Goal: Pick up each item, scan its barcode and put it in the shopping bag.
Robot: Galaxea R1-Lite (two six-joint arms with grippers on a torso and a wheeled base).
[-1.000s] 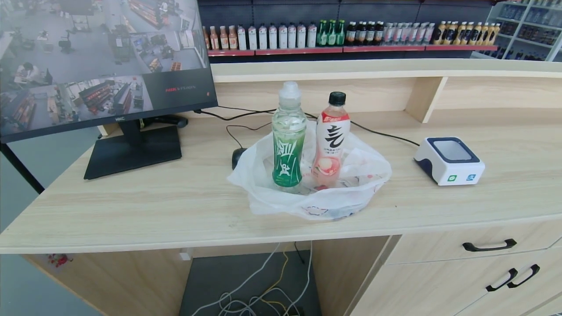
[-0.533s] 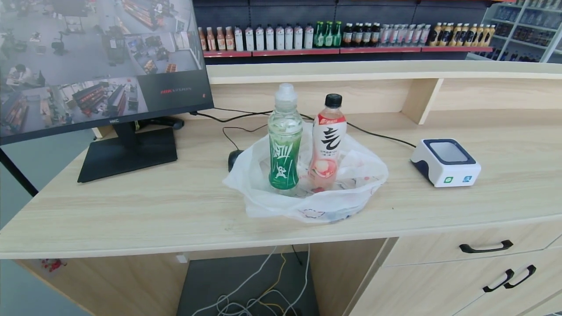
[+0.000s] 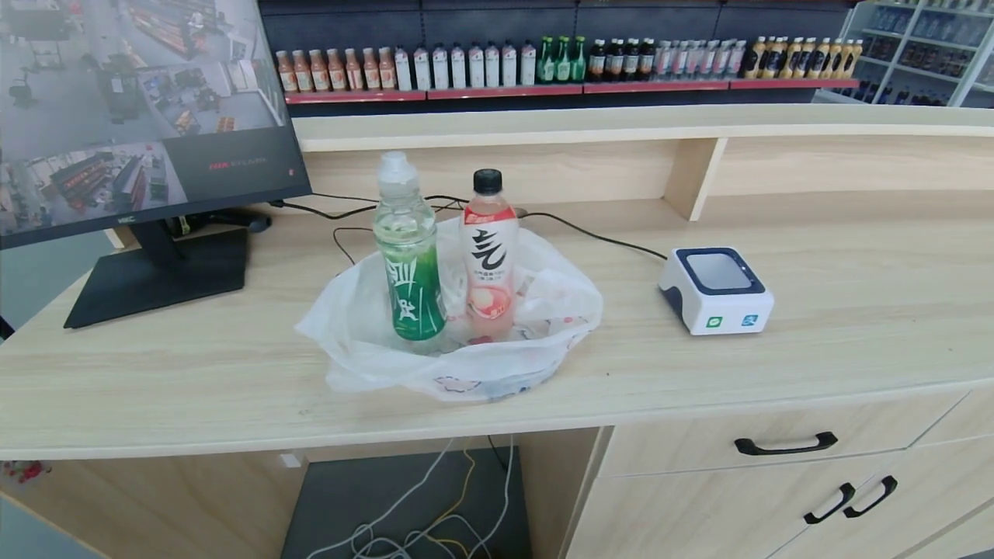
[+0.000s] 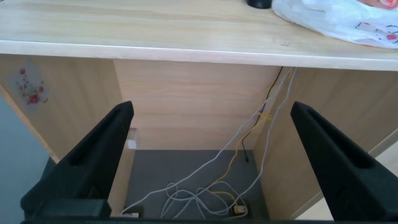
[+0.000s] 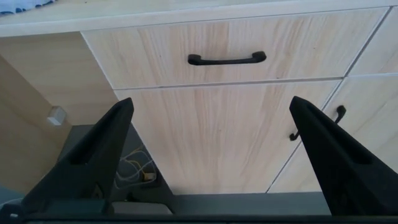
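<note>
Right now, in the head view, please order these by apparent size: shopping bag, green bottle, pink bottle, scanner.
1. shopping bag
2. green bottle
3. pink bottle and scanner: about alike, cannot rank.

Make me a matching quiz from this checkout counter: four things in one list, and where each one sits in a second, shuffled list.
Things:
1. green bottle
2. pink bottle
3. scanner
4. monitor

Places:
A. on the counter, to the right of the bag
B. upright in the bag, black cap
C. at the counter's left end
D. upright in the bag, pale cap

Pairs: 1-D, 2-B, 3-A, 4-C
</note>
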